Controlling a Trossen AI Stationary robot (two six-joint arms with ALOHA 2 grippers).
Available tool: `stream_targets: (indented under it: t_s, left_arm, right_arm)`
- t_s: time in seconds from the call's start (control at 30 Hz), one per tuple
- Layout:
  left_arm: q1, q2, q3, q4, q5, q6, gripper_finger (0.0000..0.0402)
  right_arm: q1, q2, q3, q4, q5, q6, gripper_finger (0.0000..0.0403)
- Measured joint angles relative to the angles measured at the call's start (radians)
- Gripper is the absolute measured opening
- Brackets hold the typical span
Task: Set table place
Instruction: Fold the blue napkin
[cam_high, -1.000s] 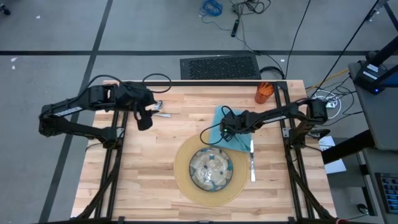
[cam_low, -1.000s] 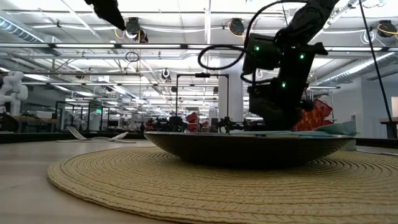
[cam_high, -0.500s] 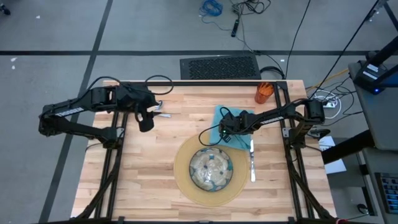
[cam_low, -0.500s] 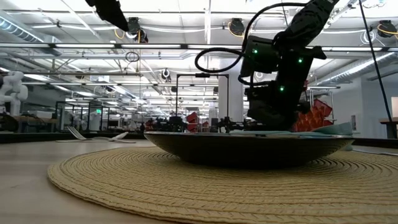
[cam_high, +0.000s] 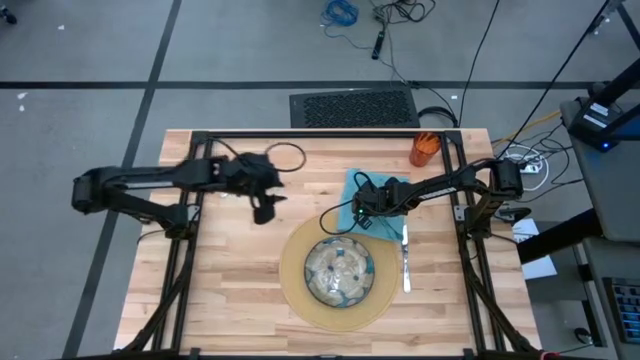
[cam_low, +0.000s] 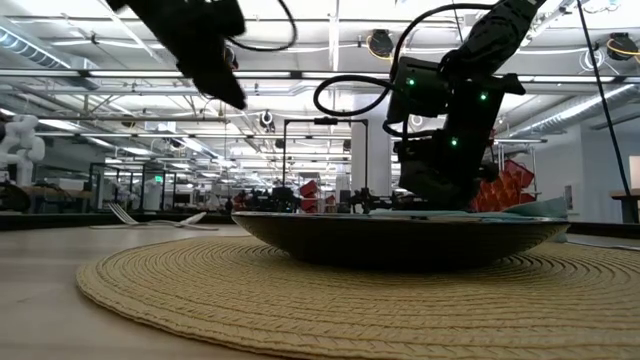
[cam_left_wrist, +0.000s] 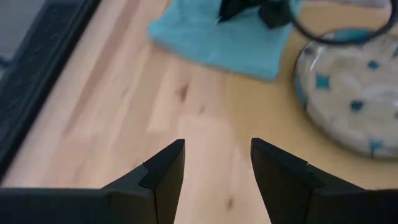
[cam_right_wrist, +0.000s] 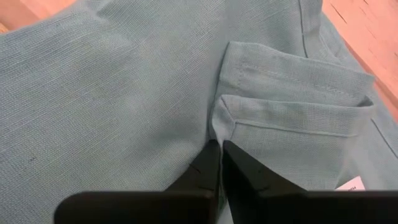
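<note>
Teal napkin (cam_high: 362, 196), one, pinched in right gripper (cam_right_wrist: 220, 163)

Overhead view down on table (cam_high: 230, 290); low view level across mat (cam_low: 300, 300); wrist views close.

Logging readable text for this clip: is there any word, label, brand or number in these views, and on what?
None can be read.
A small white tag at the edge of the teal napkin: any print is too small to read.
</note>
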Motion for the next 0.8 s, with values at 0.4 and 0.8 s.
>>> stream_targets:
  t_s: [0.4, 0.8]
  left_arm:
    - [0.006, 0.391, -0.055, 0.554, 0.183, -0.006, 0.0169]
    - [0.011, 0.671, -0.047, 1.058, 0.322, -0.143, 0.0169]
  right_arm:
    - [0.001, -0.041, 0.000, 0.027, 0.024, -0.001, 0.0000]
    - [-0.005, -0.086, 0.000, 0.032, 0.046, -0.014, 0.0000]
